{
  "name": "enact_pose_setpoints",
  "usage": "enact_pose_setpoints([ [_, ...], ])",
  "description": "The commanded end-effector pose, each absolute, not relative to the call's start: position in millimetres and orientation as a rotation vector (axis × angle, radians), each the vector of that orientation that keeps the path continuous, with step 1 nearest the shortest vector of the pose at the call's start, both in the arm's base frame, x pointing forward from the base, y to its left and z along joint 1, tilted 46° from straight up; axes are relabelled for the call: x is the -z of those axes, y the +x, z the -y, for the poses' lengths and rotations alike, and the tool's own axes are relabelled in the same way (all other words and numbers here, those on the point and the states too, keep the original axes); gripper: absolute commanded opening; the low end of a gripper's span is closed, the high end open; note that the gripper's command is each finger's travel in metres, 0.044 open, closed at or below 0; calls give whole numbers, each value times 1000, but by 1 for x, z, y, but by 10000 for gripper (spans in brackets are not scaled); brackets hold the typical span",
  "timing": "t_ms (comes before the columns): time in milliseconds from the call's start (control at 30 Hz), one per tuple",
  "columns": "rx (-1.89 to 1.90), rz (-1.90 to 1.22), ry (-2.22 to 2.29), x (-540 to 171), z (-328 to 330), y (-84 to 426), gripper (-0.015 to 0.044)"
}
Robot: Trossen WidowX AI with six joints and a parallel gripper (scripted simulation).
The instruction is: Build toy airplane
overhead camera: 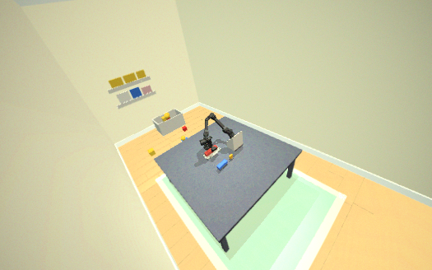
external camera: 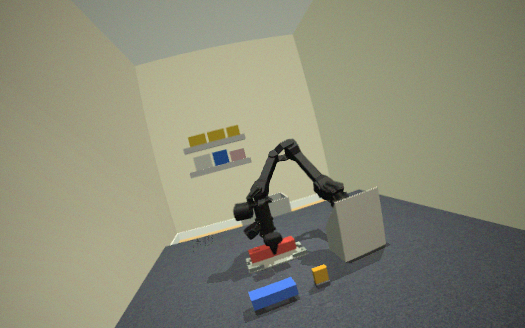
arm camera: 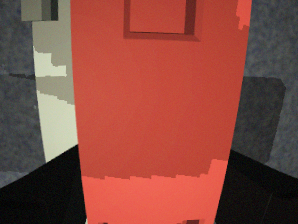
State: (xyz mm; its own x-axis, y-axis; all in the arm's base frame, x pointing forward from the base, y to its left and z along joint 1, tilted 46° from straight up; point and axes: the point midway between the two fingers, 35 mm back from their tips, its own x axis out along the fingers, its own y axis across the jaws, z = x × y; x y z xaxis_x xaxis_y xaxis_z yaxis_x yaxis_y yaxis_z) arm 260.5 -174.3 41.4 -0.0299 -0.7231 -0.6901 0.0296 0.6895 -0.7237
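1. Near the middle in the exterior view, the black parallel-jaw hand [overhead camera: 214, 148] [external camera: 274, 249] was closed across the long red block-shaped fuselage [overhead camera: 208, 152] [external camera: 259, 253] [arm camera: 155, 105], which was at the pale slotted cradle [overhead camera: 206, 157] [external camera: 256, 268] [arm camera: 59, 132]; full seating could not be confirmed.
2. Judgement: the fuselage should be kept level, aligned lengthwise, lowered gently, and released only once flat; tilt could wedge it.
3. Rightward, the blue rectangular bar [overhead camera: 222, 165] [external camera: 273, 294], presumably the wing, and small orange block [overhead camera: 230, 156] [external camera: 320, 274], presumably the fin, lay unfitted on the dark worktop [overhead camera: 239, 197] [external camera: 421, 280].
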Motion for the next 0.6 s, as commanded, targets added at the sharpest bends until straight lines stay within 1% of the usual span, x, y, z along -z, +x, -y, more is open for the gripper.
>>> enact_pose_setpoints([
  [0, 667, -1491, -601, -42, 174, 261, 83],
  [67, 667, -1491, -601, -42, 174, 261, 30],
  [567, 667, -1491, -601, -42, 174, 261, 424],
])
